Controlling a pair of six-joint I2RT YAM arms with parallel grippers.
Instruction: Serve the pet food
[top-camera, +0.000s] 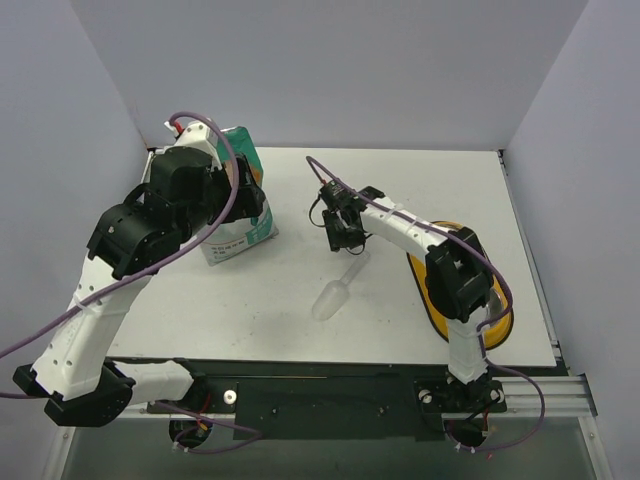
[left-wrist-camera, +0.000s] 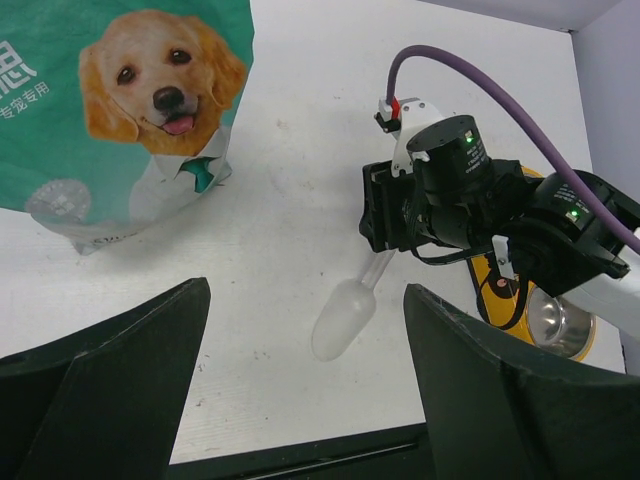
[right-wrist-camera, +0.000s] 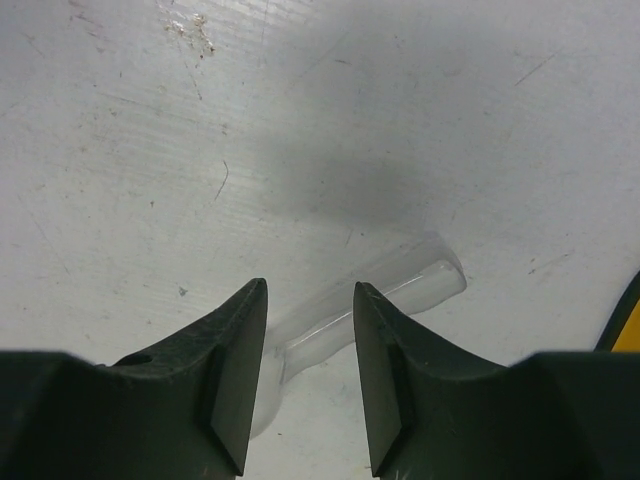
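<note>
Scuffed white table (top-camera: 250, 300) enclosed by plain pale lavender walls (top-camera: 330, 70)

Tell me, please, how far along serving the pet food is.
Nothing looks done: no kibble shows anywhere. In hand: the part-open right claw hovers near the handle of the empty scoop lying on the table. Remaining: gripping it, scooping from the bag, filling the bowl.

you're looking at a lab robot bench: a scuffed white tabletop (top-camera: 400, 190) boxed in by plain pale walls (top-camera: 330, 70), a left arm (top-camera: 90, 305) and right arm (top-camera: 405, 228) mounted by a metal rail (top-camera: 545, 398), purple cables (left-wrist-camera: 470, 66) trailing.
</note>
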